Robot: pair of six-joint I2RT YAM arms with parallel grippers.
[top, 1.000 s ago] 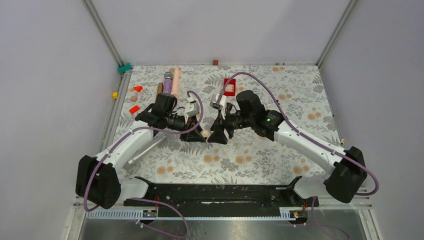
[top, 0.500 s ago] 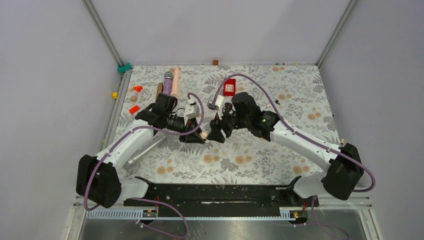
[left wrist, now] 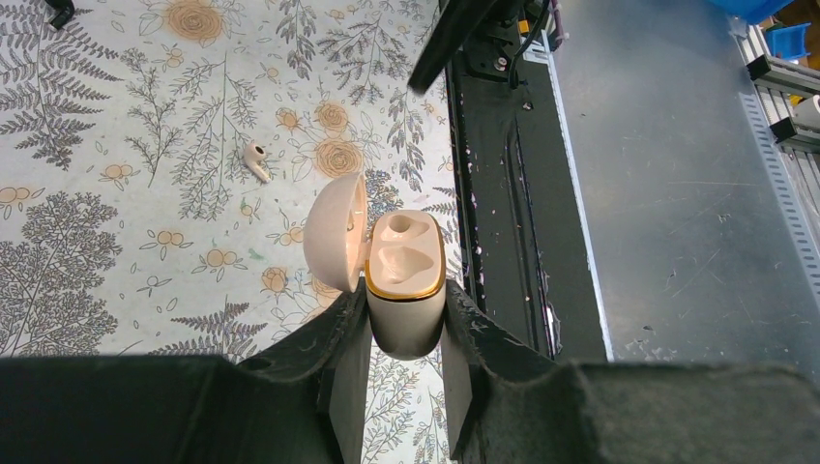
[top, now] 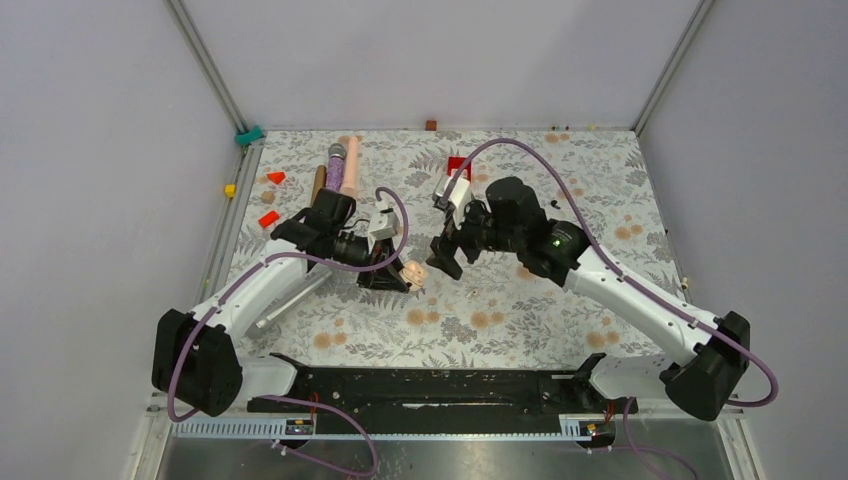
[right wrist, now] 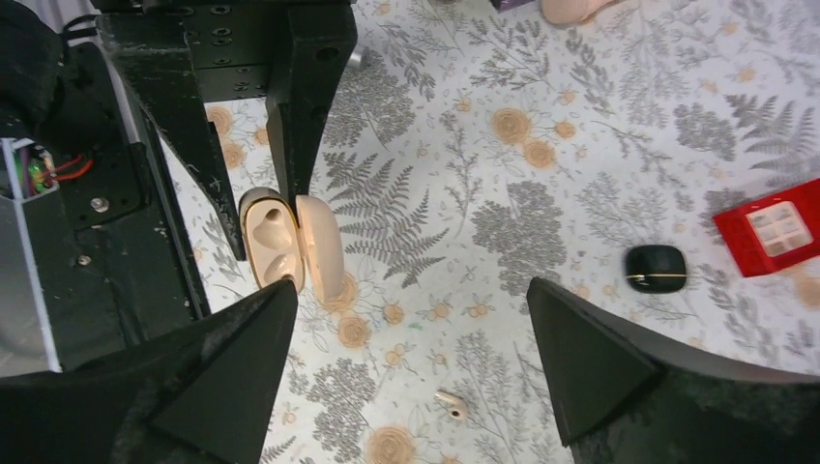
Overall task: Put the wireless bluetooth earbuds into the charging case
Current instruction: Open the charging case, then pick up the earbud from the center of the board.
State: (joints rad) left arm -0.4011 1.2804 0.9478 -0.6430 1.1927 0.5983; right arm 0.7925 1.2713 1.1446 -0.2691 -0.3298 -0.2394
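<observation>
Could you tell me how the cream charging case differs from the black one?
The cream charging case is open, its lid hinged back; the black case is shut. The cream one is clamped in the left gripper; the black one lies on the table. Both are small and rounded.

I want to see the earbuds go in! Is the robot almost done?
Not yet. Done: the case is open, lid flipped back. In hand: the left gripper clamps it; both slots look empty. Left: the white earbud lies on the table, and the right gripper is open, holding nothing.
</observation>
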